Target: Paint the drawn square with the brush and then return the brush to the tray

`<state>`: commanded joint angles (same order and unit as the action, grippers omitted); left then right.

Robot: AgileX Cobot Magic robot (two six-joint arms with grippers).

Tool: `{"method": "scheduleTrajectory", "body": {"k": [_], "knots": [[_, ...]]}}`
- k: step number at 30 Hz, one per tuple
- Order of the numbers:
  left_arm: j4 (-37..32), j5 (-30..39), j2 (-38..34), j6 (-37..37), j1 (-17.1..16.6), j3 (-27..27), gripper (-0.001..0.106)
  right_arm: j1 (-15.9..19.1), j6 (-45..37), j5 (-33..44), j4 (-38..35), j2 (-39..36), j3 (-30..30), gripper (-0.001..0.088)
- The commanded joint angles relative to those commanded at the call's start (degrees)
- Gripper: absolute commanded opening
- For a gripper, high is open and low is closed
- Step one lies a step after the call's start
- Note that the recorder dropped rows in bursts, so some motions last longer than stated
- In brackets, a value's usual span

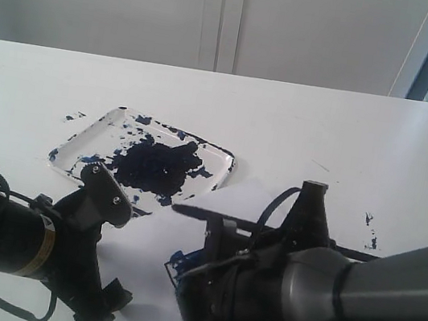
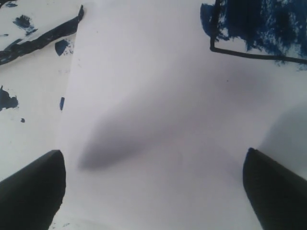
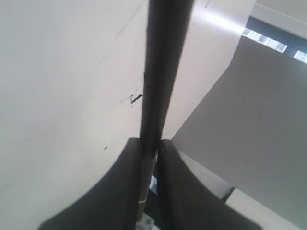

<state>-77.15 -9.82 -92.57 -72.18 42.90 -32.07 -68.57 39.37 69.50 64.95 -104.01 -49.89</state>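
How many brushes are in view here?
1. The brush is clamped in the right gripper; none lies in the tray. Part of the table is out of sight, so another may be hidden.

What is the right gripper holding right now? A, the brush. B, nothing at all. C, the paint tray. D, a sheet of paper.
A: in the right wrist view the right gripper is pinched shut on the thin black shaft of the brush.
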Motion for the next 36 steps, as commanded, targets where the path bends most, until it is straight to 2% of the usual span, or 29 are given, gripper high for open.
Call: {"method": "scheduleTrajectory", "body": {"k": [7,14,17,22,27,29,31,35,36], "knots": [[0.00,0.00,0.00,0.00,0.00,0.00,0.105,6.23,1.50,-15.75,-6.04,2.50,-3.38,0.0000],[0.00,-0.12,0.00,0.01,0.00,0.00,0.105,13.28,-4.75,-28.50,-14.89,2.60,-4.93,0.0000],[0.00,-0.12,0.00,0.01,0.00,0.00,0.105,14.61,-7.22,-32.85,-18.97,2.60,-4.93,0.0000],[0.00,-0.12,0.00,0.01,0.00,0.00,0.105,15.92,-7.37,-35.63,-20.66,2.60,-4.93,0.0000],[0.00,-0.64,0.00,0.01,0.00,0.00,0.105,16.02,-1.46,-35.24,-20.46,2.60,-4.93,0.0018],[0.00,-1.07,0.00,0.01,0.00,0.00,0.105,16.02,-0.27,-35.77,-20.33,2.74,-5.26,0.0085],[0.00,-1.15,0.00,0.01,0.00,0.00,0.105,16.02,-0.01,-35.98,-20.33,3.31,-5.74,0.0190],[0.00,-1.15,0.00,0.01,0.00,0.00,0.105,16.05,4.43,-34.34,-17.60,5.14,-6.27,0.0544],[0.00,-1.15,0.00,0.01,0.00,0.00,0.105,16.05,5.31,-33.24,-16.50,5.26,-6.27,0.0608]]}}
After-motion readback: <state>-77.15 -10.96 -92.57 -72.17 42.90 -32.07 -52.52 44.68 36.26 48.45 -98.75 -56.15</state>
